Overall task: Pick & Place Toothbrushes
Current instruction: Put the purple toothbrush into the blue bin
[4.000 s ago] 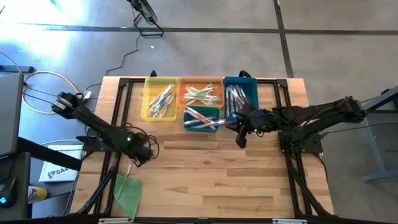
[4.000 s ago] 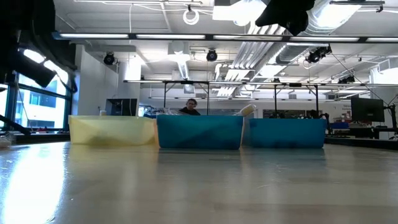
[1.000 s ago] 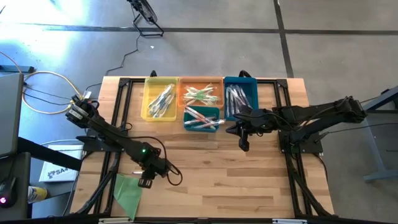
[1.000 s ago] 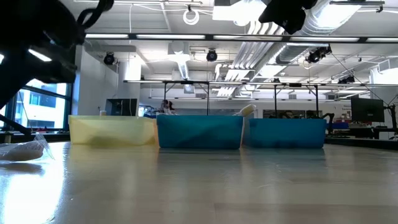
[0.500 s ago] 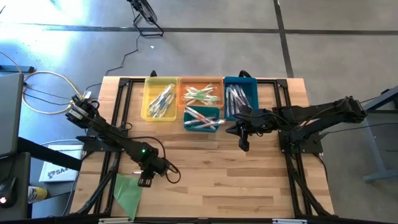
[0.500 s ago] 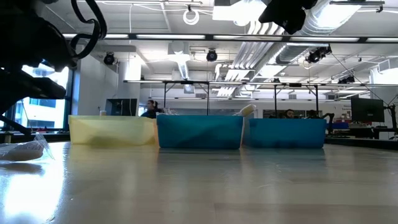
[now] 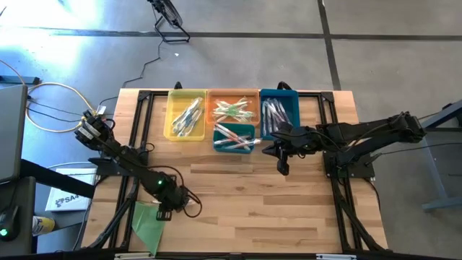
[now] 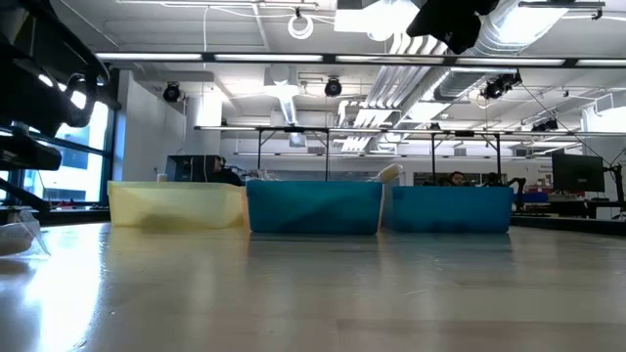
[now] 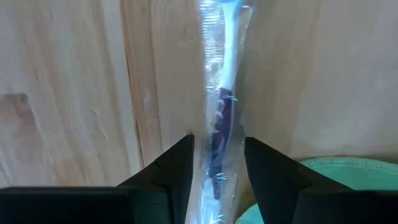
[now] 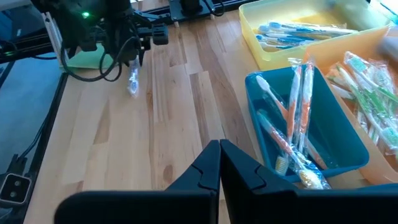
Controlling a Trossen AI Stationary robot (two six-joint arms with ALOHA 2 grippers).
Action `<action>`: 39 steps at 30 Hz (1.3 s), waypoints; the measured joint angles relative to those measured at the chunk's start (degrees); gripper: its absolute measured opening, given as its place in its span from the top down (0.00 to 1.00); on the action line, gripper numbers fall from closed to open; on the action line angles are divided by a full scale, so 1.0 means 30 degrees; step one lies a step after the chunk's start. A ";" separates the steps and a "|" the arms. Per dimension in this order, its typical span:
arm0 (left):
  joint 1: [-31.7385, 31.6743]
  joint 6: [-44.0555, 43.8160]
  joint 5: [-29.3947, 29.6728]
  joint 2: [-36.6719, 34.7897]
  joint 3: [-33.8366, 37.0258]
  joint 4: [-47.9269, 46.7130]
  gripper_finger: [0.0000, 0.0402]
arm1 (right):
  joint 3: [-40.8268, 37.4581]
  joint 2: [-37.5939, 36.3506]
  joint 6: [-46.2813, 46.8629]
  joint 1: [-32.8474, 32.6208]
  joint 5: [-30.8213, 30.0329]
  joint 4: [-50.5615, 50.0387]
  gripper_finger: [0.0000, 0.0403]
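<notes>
A: From above, we see our left hand (image 7: pixel 164 214) has pulled back toward the near left of the counter (image 7: pixel 289 209), beside the green sheet (image 7: pixel 148 222); a moment ago it reached further right.

B: So we judge the pick under way. Our right hand (image 7: pixel 282 170) waits shut, near the bins.

A: The yellow bin (image 7: pixel 185 115), orange bin (image 7: pixel 233 108), blue bin (image 7: pixel 279 112) and small teal bin (image 7: pixel 234 137) all hold toothbrushes.

B: At counter height, a clear wrapper (image 8: pixel 20 238) lies at the far left, on the wood.

A: Our left wrist shows the wrapped toothbrush (image 9: pixel 219 118) lying between our open fingers (image 9: pixel 177 165).

B: Our right wrist shows that toothbrush lying on the counter, well apart from the bins, so we judge closing our left fingers on it is next.
</notes>
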State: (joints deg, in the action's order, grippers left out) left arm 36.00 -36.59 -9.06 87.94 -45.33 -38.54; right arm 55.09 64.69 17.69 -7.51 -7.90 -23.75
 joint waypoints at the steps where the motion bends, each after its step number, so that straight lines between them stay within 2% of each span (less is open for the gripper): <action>1: 0.0150 -0.0293 0.0193 -0.0015 0.0092 0.0029 0.64 | 0.0007 0.0000 0.0007 0.0000 -0.0106 0.0000 1.00; 6: 0.0573 -0.0758 0.1542 -0.0029 0.0221 0.0046 0.64 | 0.0003 0.0000 0.0256 0.0000 -0.0373 0.0003 1.00; 10: 0.0534 -0.0762 0.1827 -0.0020 0.0237 0.0011 0.67 | 0.0007 0.0000 0.0699 0.0000 -0.0373 0.0007 1.00; 20: 0.0519 -0.0303 0.2609 -0.0007 0.0304 0.0272 0.96 | 0.0004 0.0000 0.0728 0.0004 -0.0354 0.0007 1.00; 28: 0.0450 0.1580 0.2549 0.0011 -0.0214 0.0218 0.97 | 0.0000 -0.0014 0.0692 0.0007 0.0318 0.0007 1.00; 33: -0.0960 0.3161 0.2578 -0.0128 -0.0505 0.0558 0.98 | 0.0007 -0.0171 0.0734 0.0000 0.0823 0.0062 1.00; 39: -0.4246 0.7067 0.2351 -0.0525 -0.0967 0.0524 0.99 | 0.0007 -0.0889 0.0696 -0.0007 0.0743 0.0146 1.00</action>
State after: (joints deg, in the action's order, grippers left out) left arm 23.27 -15.38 -2.01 86.37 -48.23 -36.97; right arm 55.11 62.02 19.78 -7.53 -5.67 -23.31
